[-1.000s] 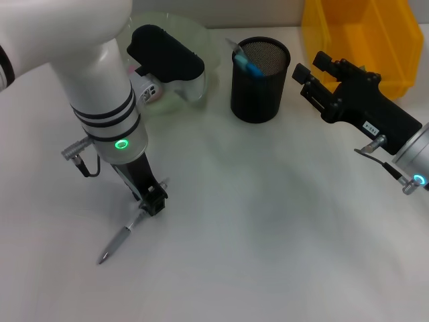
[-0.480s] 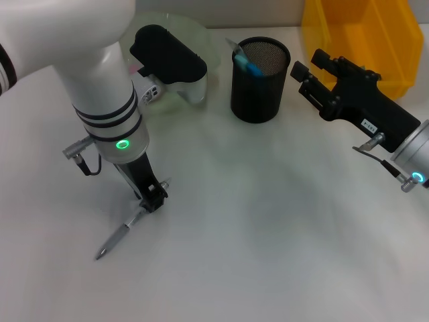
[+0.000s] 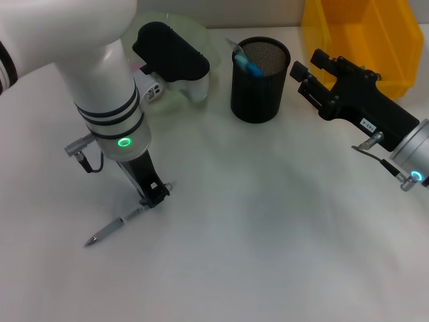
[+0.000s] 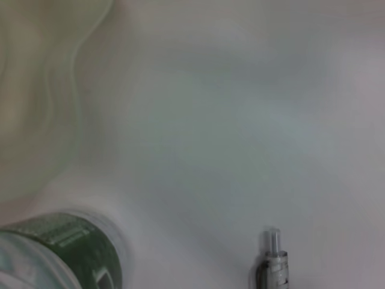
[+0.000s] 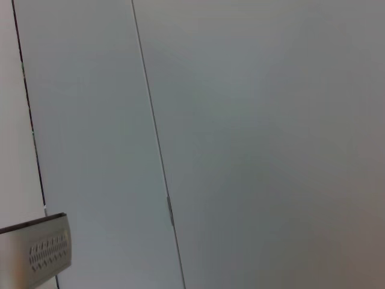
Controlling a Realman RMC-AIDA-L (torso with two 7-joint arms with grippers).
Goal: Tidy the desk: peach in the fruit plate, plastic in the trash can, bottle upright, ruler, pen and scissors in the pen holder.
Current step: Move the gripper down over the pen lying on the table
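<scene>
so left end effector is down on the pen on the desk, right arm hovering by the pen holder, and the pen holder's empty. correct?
Not quite: the pen holder isn't empty. The head view shows a blue-handled item standing in it at the rim. The rest holds: the left end effector is down on the pen on the desk, and the right end effector hovers beside the pen holder.

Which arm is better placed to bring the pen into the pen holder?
The left. Its gripper is already down at the pen on the table. The right gripper hovers beside the pen holder, far from the pen.
</scene>
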